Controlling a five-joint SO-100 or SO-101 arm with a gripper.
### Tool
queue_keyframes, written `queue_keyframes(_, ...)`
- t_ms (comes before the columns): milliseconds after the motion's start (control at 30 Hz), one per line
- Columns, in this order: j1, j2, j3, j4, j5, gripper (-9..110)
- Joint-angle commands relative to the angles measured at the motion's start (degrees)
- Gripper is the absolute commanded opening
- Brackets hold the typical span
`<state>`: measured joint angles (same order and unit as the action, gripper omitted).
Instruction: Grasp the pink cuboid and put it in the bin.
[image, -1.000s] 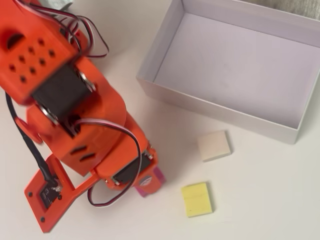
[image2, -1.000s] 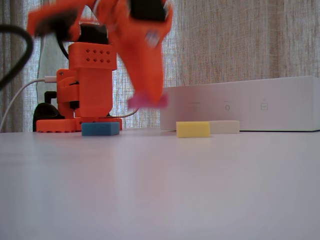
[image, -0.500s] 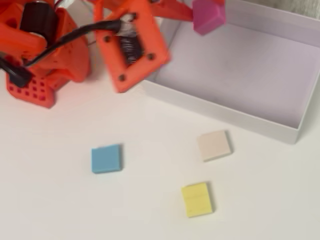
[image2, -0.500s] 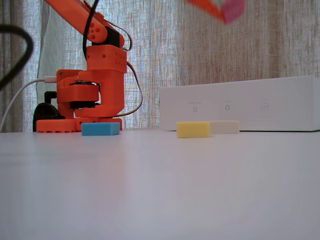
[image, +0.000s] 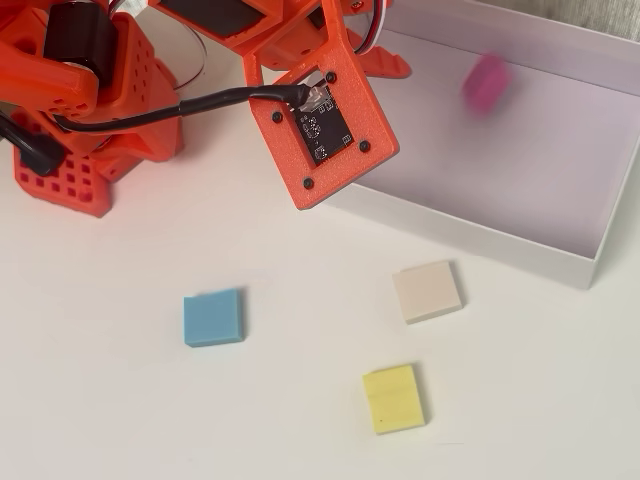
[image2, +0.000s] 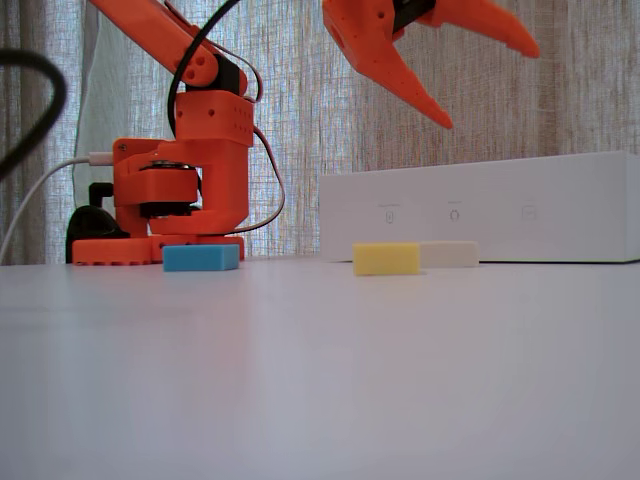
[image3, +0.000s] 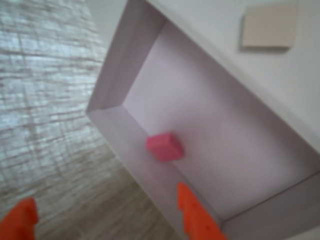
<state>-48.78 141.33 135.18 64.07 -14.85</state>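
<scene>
The pink cuboid (image: 487, 82) lies inside the bin (image: 470, 235) near its far wall and looks motion-blurred in the overhead view. The wrist view shows it (image3: 164, 146) on the bin floor beside a wall (image3: 130, 145). In the fixed view the bin's white wall (image2: 480, 215) hides it. My gripper (image2: 490, 88) hangs high above the bin, open and empty. In the wrist view its orange fingertips (image3: 192, 215) stand wide apart at the bottom edge, apart from the cuboid.
A blue block (image: 213, 317), a yellow block (image: 393, 398) and a beige block (image: 427, 291) lie on the white table in front of the bin. The orange arm base (image: 80, 100) stands at the back left of the overhead view, with a black cable.
</scene>
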Motion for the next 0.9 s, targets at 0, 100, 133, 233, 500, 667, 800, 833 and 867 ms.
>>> queue_keyframes(0, 0.35, 1.49, -1.85, -1.49, -0.53, 38)
queue_keyframes(100, 5.8, 3.43, -5.71, -3.78, -0.62, 36)
queue_keyframes(133, 8.7, 5.1, -6.94, -5.1, -0.62, 35)
queue_keyframes(233, 20.39, 12.3, -9.4, -13.1, -0.44, 31)
queue_keyframes(500, 51.15, 29.27, -3.34, -28.39, -0.62, 31)
queue_keyframes(667, 58.71, 39.73, 9.32, -27.51, -0.35, 31)
queue_keyframes(800, 59.06, 47.2, 16.08, -14.85, 2.37, 28)
queue_keyframes(833, 59.06, 48.16, 17.23, -11.34, 3.52, 28)
queue_keyframes(867, 58.97, 48.16, 17.93, -8.35, 4.66, 28)
